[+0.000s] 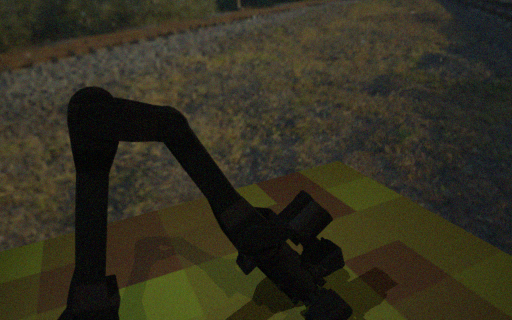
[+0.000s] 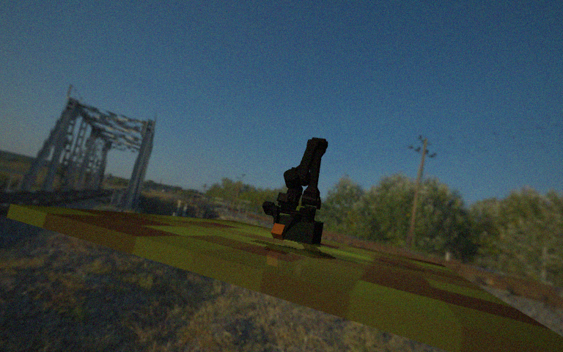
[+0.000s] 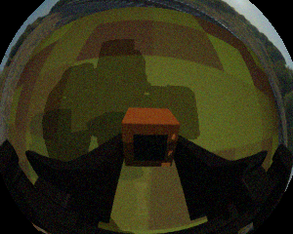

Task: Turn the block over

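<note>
Filling the lower part of the top view and running broadly across the lower half of the exterior one, a patchwork desk in green, olive and brown. Next in size, a black arm, bent high at left in the top view and slanting down towards the bottom edge, right of centre.

At the end of that arm, the pincer, clamped on the block, with a black finger to either side in the lower half of the wrist view. Block just right of centre in the wrist view, low and near the middle in the exterior one; out of sight in the top view. Apparently held above the desk, to judge by the gap over its faint reflection.

Smallest, a dark square mark on the side turned towards the wrist camera.

Done: grip and, seemingly, lift. Turning perhaps under way, but impossible to confirm as finished from here. Left, most likely: bringing the marked side fully underneath, lowering onto the desk, letting go and backing off.
</note>
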Available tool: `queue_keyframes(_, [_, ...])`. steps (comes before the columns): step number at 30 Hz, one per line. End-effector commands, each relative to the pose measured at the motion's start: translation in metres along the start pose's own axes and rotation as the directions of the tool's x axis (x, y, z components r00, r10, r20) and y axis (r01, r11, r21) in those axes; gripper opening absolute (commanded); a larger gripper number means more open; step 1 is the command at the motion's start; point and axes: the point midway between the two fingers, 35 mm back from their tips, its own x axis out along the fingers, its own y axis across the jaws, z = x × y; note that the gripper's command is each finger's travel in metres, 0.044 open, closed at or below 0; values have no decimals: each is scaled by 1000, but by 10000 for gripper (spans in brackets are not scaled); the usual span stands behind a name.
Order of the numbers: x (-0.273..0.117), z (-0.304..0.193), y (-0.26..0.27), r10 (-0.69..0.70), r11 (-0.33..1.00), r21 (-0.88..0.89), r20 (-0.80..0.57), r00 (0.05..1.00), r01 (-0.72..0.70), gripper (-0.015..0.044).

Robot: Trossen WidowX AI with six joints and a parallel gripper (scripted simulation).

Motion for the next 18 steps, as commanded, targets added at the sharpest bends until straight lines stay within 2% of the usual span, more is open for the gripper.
queue_keyframes(1, [7,-4,0,2,1000,-19,30,1000,-2,0])
queue_keyframes(18, [32,-11,0,-4,1000,-12,263,965,8,0])
